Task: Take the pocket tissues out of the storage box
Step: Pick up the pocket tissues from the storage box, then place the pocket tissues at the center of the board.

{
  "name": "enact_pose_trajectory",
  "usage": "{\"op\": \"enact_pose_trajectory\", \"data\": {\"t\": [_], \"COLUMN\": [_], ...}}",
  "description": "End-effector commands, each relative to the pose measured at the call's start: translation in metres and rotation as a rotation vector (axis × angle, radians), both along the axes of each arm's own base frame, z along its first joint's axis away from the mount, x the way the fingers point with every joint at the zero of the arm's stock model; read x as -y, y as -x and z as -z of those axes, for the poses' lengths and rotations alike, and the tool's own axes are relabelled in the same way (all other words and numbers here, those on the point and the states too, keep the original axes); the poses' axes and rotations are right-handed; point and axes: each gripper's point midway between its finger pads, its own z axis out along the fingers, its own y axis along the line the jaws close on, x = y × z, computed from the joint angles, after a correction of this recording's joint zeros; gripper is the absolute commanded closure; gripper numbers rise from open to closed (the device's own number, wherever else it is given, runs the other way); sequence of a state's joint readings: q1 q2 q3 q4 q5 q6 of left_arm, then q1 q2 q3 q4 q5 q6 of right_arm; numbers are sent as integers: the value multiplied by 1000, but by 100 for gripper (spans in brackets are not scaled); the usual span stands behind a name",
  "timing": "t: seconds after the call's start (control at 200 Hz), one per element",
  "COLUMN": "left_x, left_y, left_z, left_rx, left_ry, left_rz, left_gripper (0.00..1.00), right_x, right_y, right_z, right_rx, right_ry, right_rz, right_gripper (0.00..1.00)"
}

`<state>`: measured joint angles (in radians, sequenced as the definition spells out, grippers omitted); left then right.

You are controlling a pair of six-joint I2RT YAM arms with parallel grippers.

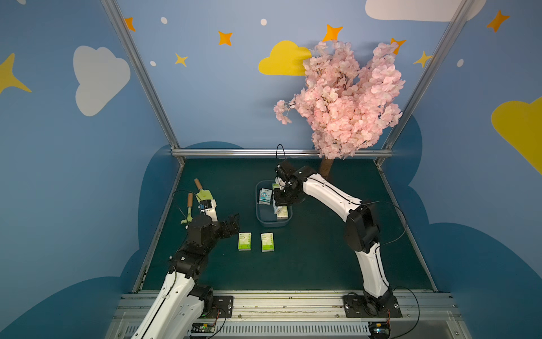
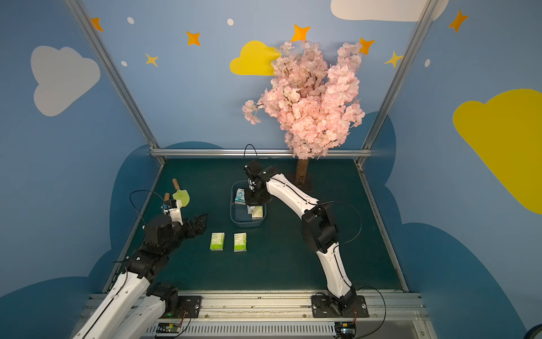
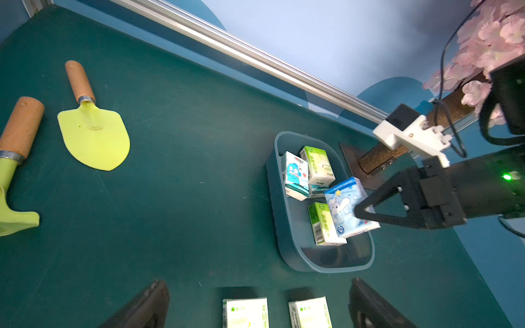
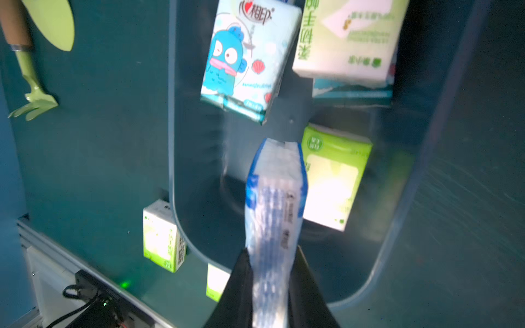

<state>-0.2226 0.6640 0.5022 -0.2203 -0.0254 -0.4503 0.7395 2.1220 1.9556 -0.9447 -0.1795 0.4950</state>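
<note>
Two garden tools with wooden handles lie near the desk's left edge: a rake and, just beside it on the far side, a trowel with a lime-green blade. To their right the left gripper hovers above the desk with its jaws spread wide and nothing between them. In the left wrist view its dark fingers frame two pocket tissues.

These are the left green packet and the right green packet. They lie flat on the desk, side by side but apart, just in front of the storage box.

The storage box sits about mid-width, nearer the far edge. Four packets show inside it:
- A cartoon packet leans at the far end.
- A far green packet lies just beside it.
- A teal-edged packet lies under the far green packet.
- A near green packet lies toward the front.

Over the box's right half, the right gripper is clamped narrowly on both broad faces of a light-blue packet. This packet is held on edge and tilted. Whether it clears the box floor cannot be told.

Right of the box, near the far edge, stands a tree trunk topped with pink blossom.
</note>
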Motion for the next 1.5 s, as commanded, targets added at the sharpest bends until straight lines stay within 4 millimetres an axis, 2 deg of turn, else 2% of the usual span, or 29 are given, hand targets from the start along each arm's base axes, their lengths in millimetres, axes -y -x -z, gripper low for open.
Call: {"op": "enact_pose_trajectory", "data": {"t": [0.0, 0.31, 0.566, 0.786, 1.011, 1.497], "left_x": [6, 11, 16, 15, 16, 16], "left_y": [-7, -15, -18, -19, -21, -19], "left_z": [-18, -17, -13, -12, -13, -14], "left_rx": [53, 49, 40, 41, 43, 39], "left_ry": [10, 15, 24, 20, 27, 36], "left_rz": [30, 48, 69, 67, 69, 61], "left_gripper": [0, 0, 0, 0, 0, 0], "right_x": [-3, 30, 52, 64, 66, 55], "right_y": [10, 50, 82, 102, 117, 112], "right_z": [-31, -59, -57, -37, -1, 50], "right_rx": [23, 25, 16, 14, -48, -154], "right_ry": [-119, -248, -330, -439, -465, -448], "right_rz": [-3, -7, -30, -21, -31, 2], "right_gripper": [83, 84, 83, 83, 83, 83]}}
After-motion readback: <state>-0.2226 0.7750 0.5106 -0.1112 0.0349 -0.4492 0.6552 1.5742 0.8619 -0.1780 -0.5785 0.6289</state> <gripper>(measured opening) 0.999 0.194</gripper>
